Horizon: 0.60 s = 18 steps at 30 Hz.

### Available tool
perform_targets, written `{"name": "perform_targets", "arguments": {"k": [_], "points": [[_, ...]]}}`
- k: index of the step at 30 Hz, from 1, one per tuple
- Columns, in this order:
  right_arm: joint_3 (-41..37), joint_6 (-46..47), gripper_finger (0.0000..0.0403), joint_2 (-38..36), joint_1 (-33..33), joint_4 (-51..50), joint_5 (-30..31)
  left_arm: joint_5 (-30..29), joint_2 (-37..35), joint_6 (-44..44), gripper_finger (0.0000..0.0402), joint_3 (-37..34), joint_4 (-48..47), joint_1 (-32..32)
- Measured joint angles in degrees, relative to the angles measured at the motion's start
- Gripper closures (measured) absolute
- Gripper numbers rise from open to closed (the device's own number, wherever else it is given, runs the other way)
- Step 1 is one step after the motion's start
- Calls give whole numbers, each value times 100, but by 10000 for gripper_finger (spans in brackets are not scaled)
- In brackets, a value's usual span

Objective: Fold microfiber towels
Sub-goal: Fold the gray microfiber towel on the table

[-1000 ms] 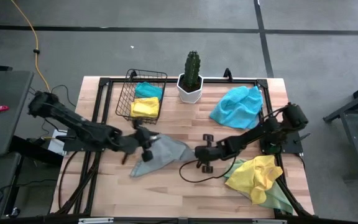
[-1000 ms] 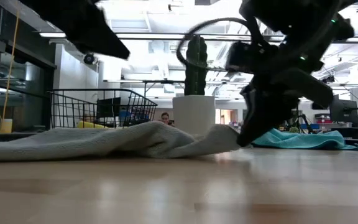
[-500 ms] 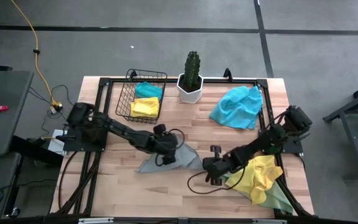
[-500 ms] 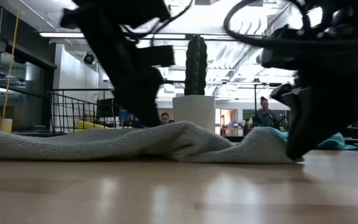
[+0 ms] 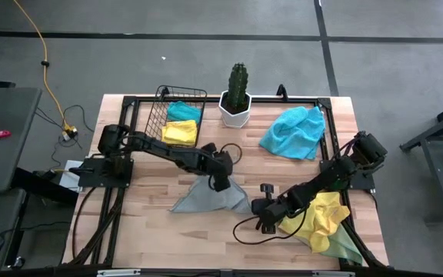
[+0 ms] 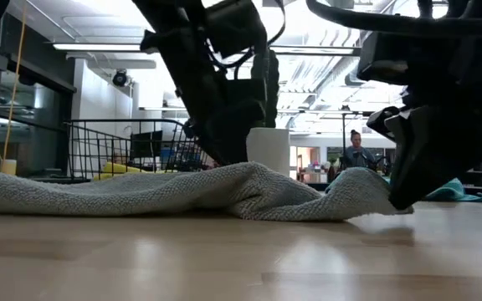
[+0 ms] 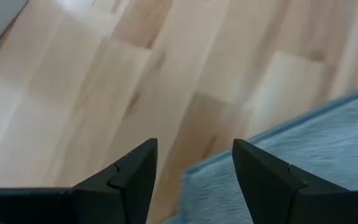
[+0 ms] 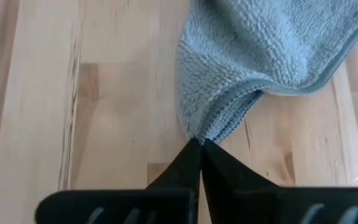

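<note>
Grey towel (image 5: 210, 198) lies crumpled near the middle of the worktop (image 5: 137, 223), toward the front edge. Right gripper (image 8: 199, 149) at its right-hand corner: fingers (image 8: 178, 163) pressed together, pinching a bunched corner of the cloth right at the tips. In the low view that corner sits just off the wood under the right gripper (image 6: 408, 180).

Left gripper (image 7: 191, 165) above the towel's far edge, fingers (image 7: 132, 177) about half open, nothing between them; the cloth's hemmed edge shows just beyond and below the tips, bare wood past it.

Other towels: 1 turquoise (image 5: 292, 131) loose at the back right; 1 yellow (image 5: 318, 216) over a pale green one (image 5: 343, 245) at the front right corner; 1 yellow (image 5: 179, 133) and 1 turquoise (image 5: 183, 111) folded in the wire basket (image 5: 154, 115). Potted cactus (image 5: 238, 95) beside the basket.

No readable writing or labels anywhere.
</note>
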Motion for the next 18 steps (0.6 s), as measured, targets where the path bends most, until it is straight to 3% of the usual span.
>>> {"name": "perform_targets", "arguments": {"k": [8, 18], "points": [[2, -4, 403, -1, -46, 45, 2, 426, 33, 90, 202, 2, -334, 149], [2, -4, 403, -1, -46, 171, 0, 468, 33, 155, 203, 2, -409, 191]]}}
